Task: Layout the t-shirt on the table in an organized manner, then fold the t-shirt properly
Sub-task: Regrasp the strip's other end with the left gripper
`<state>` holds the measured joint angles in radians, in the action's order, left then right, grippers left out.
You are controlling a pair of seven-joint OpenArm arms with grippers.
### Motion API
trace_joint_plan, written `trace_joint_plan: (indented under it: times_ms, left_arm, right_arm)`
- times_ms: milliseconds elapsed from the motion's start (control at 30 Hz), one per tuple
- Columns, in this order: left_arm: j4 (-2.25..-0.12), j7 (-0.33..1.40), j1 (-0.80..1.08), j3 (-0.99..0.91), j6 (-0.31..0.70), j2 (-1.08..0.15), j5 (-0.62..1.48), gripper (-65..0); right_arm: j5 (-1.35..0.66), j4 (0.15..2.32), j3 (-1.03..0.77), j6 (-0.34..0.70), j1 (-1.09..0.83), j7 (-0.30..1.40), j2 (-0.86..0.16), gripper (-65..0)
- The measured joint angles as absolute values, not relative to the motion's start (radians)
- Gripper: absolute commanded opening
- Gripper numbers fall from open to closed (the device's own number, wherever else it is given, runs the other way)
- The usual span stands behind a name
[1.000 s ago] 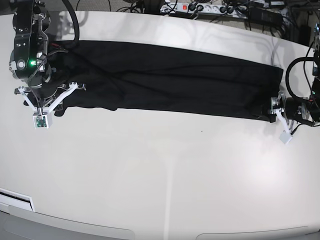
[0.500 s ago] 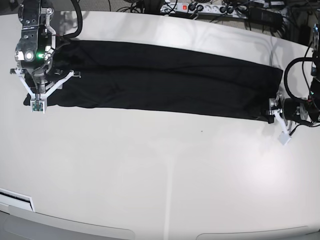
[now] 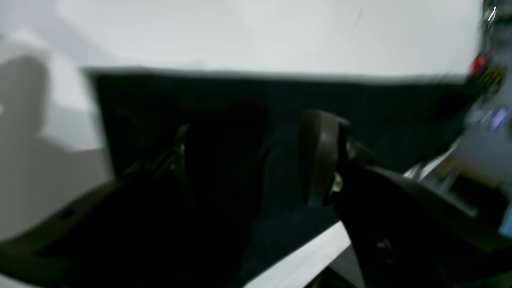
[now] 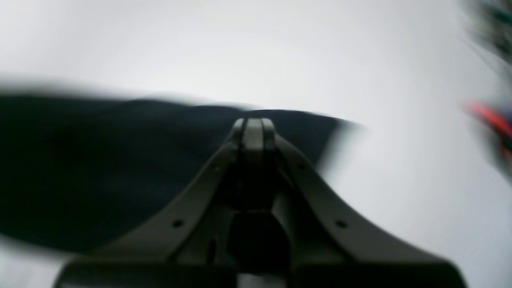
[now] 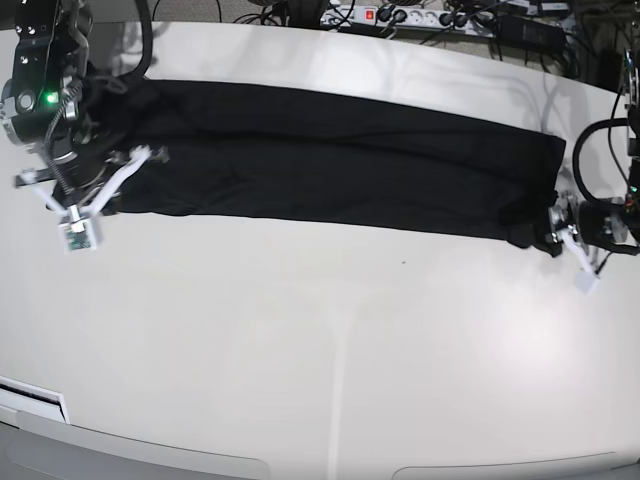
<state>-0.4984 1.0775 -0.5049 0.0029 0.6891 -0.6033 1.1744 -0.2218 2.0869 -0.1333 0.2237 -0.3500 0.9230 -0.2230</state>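
Black fabric: the t-shirt (image 5: 330, 160), folded into a long band along the far side of the table (image 5: 330, 350).
Right gripper (image 4: 253, 124): over the band's left end, jaws closed together, nothing visibly caught.
Left gripper (image 3: 276, 160): at the band's right end near the table edge, jaws parted, fabric between them; contact unclear through blur.

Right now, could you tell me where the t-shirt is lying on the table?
In the base view the t-shirt lies as a long band across the far half of the table, between the right gripper and the left gripper.
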Motion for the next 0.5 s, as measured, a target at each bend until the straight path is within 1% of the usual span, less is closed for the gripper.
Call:
trace_joint_plan:
  times_ms: [33,100,200,300,400,500]
  left_arm:
    - [-0.498,1.095,-0.505,-0.046,0.689,-0.609,1.192,-29.4]
    - [-0.498,1.127,-0.509,-0.144,0.690,-0.624,1.224,-29.4]
    - [-0.498,1.163,-0.511,-0.249,0.690,-0.648,1.227,-29.4]
    - [-0.498,1.188,-0.496,-0.268,0.691,-0.667,1.226,-29.4]
    - [-0.498,1.187,-0.465,-0.268,0.690,-0.685,1.225,-29.4]
    - [-0.498,1.179,-0.425,-0.268,0.691,-0.696,1.201,-29.4]
  right_arm:
    - [-0.255,2.078,-0.134,0.272,-0.368,0.894,-0.220,-65.0]
    - [-0.289,2.030,-0.133,0.322,-0.395,0.861,-0.221,-65.0]
    - [-0.290,1.916,-0.133,0.326,-0.391,0.818,-0.221,-65.0]
    - [-0.292,1.772,-0.133,0.321,-0.360,0.785,-0.221,-65.0]
    - [-0.292,1.621,-0.133,0.358,-0.318,0.784,-0.220,-65.0]
    - [-0.315,1.518,-0.136,0.387,-0.273,0.765,-0.226,-65.0]
